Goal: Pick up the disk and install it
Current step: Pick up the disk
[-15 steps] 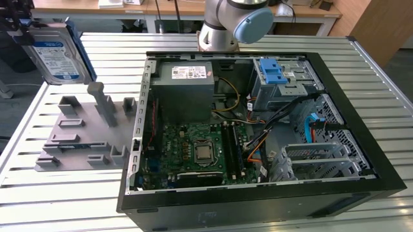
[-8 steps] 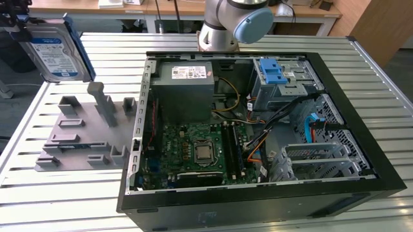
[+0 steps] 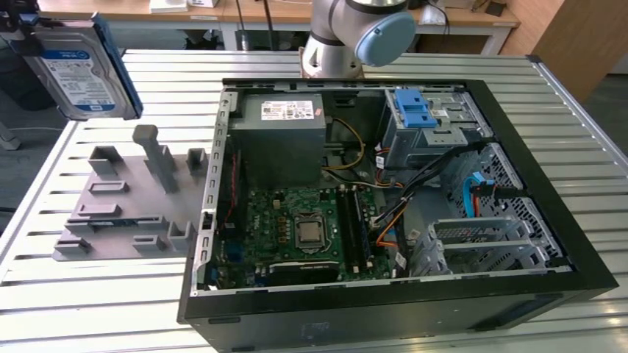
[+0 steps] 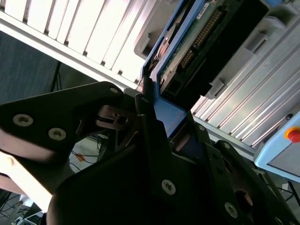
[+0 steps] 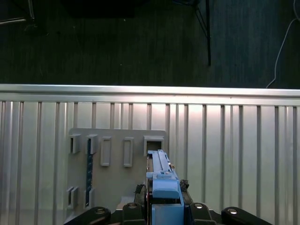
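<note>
The disk (image 3: 84, 70) is a silver hard drive with a white-and-blue label in a blue carrier frame. It hangs upright in the air at the exterior view's far left, above the table edge. My gripper (image 3: 22, 28) is shut on its upper end. In the second wrist view my gripper (image 4: 152, 110) clamps the blue frame of the disk (image 4: 197, 42), whose circuit-board side shows. The first wrist view looks down along the disk's (image 5: 161, 178) blue edge, with the gripper (image 5: 164, 208) closed around it, over the grey holder (image 5: 117, 168).
A grey slotted holder (image 3: 132, 198) lies on the slatted metal table (image 3: 98, 309), below the disk. To its right in the exterior view stands the open computer case (image 3: 393, 294), with a metal drive bay topped by a blue latch (image 3: 417, 110) and a grey box (image 3: 282, 140).
</note>
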Available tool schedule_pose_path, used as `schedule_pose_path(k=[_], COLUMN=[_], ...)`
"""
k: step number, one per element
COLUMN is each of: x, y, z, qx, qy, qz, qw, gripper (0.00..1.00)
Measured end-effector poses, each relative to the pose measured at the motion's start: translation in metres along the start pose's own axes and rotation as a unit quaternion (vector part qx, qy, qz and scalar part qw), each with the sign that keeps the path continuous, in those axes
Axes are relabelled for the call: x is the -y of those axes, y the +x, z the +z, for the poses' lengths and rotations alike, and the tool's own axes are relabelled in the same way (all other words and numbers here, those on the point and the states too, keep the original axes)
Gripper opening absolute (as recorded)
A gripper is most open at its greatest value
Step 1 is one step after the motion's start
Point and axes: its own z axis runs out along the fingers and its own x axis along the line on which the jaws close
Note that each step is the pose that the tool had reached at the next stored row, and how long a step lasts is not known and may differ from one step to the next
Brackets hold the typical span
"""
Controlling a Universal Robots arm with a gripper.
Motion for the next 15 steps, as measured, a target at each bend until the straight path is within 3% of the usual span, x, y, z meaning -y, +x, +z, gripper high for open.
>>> schedule_pose_path(k=[15], x=[-0.0005], y=[-0.0002], z=[-0.0236], qx=[0.0000], qy=[0.0000], qz=[0.000], qw=[1.0000], gripper=[0.36])
